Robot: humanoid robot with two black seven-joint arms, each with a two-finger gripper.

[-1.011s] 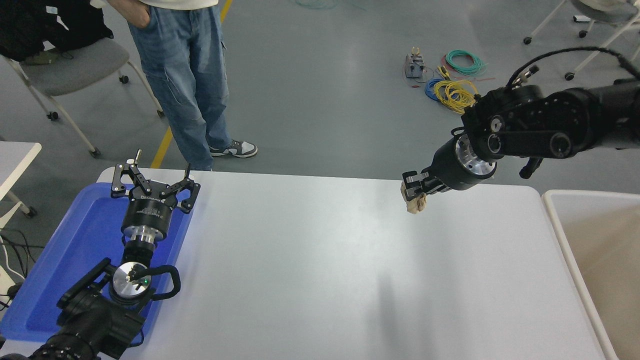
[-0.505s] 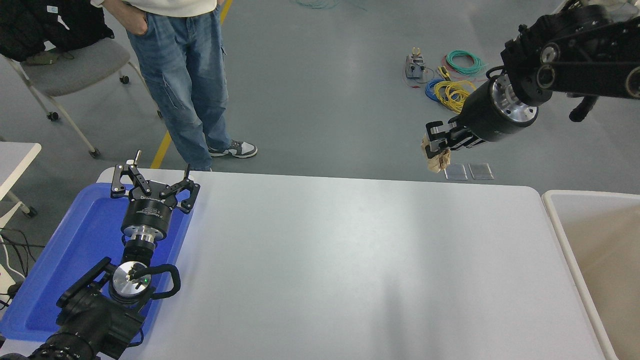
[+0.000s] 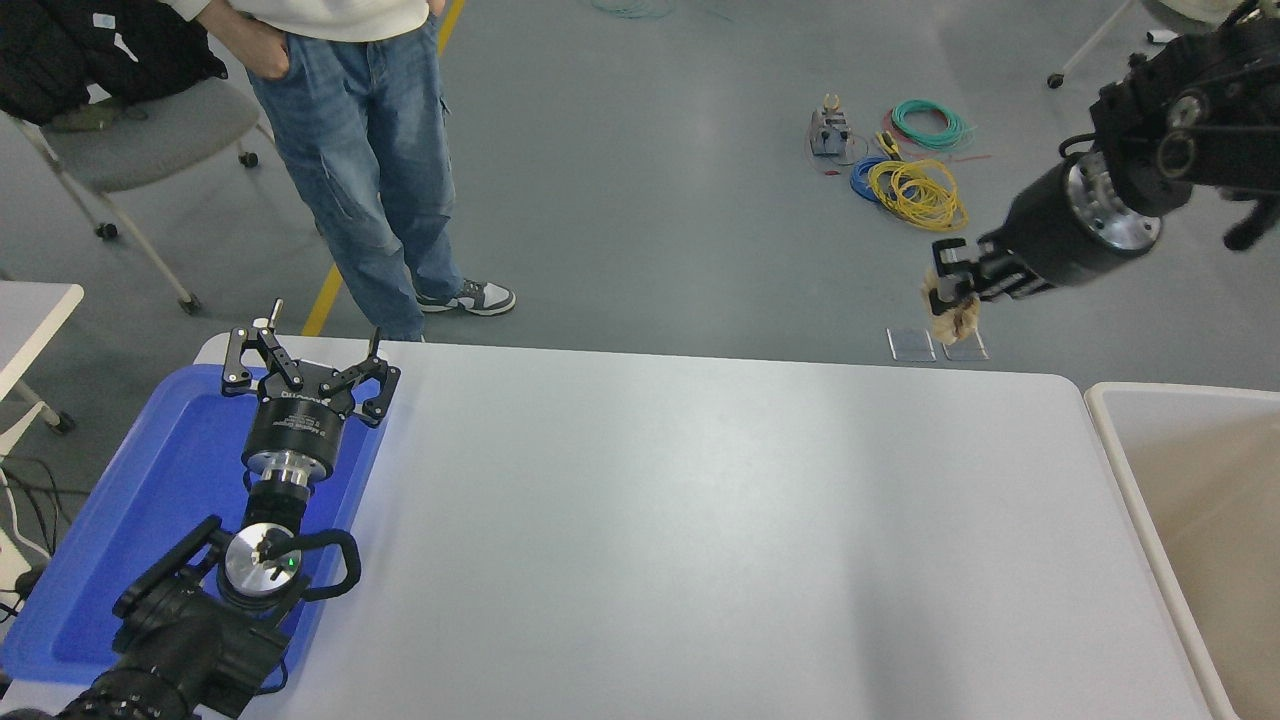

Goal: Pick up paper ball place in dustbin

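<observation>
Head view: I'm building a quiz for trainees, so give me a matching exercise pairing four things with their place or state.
Things:
1 paper ball
2 dustbin
3 left gripper
4 blue tray

Places or states:
A open, parked over the tray
B at the table's left end
C clamped in the right gripper
D at the table's right end

Pairs: 1-C, 2-D, 3-A, 4-B
</observation>
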